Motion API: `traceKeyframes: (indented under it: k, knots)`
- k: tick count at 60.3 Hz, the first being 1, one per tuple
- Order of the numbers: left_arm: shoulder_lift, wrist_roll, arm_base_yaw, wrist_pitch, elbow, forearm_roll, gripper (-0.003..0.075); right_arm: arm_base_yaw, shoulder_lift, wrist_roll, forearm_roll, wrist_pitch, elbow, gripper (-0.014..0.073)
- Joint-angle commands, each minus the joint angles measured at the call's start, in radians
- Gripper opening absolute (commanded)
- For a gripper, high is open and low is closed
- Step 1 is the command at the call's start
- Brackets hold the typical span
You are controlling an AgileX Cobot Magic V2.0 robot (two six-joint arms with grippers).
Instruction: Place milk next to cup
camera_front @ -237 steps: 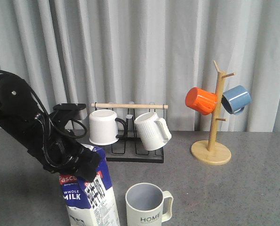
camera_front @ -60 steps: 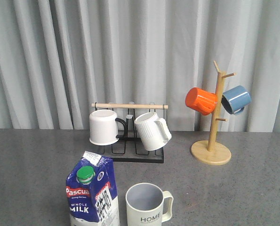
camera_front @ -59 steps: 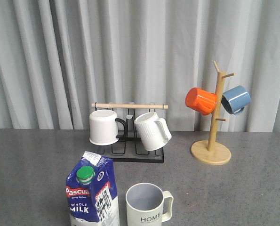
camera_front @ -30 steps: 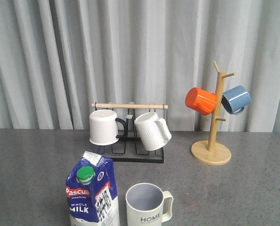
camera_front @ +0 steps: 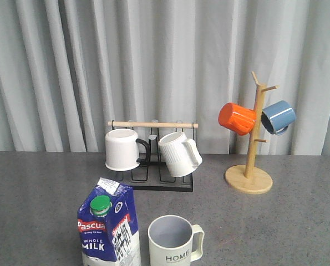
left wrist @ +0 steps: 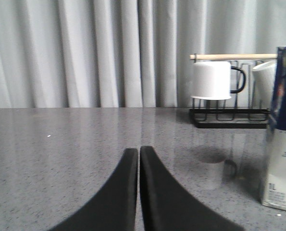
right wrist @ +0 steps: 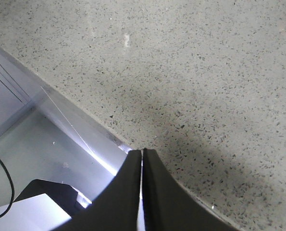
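Nearest the camera in the front view, the milk is seen standing upright on the grey table, just beside the cup and on its left, with a narrow gap between them; whether they touch lower down cannot be told, since their bases are cut off by the frame edge. The carton is gripped by nothing, and no arm is shown in the front view.

In the left wrist view the left gripper is seen clenched with its fingers pressed together on nothing, low over the table, the carton standing apart from it at the edge of that picture. The right gripper is likewise closed and empty, held over the table's edge (well away from the work, it is judged).

The placing step is judged to be done, and nothing further seems to be called for beyond the arms being kept clear of the carton, which is tall and could be tipped by a brush.

Farther back, a black rack with a plain white mug and a ribbed mug is seen, then a wooden mug tree before the curtain.
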Motion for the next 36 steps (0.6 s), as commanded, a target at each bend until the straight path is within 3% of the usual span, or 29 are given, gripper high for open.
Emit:
traceKeyframes:
  k: [1,36]
  knots:
    - [-0.015,-0.009,0.003,-0.053,0.021,-0.001,-0.0007,-0.005,0.001,-0.001,0.015,-0.04,-0.028,-0.0005]
    - [-0.014,-0.009,0.003,-0.047,0.021,-0.001,-0.0007,-0.005,0.001,-0.003,0.015,-0.04,-0.028,-0.0005]
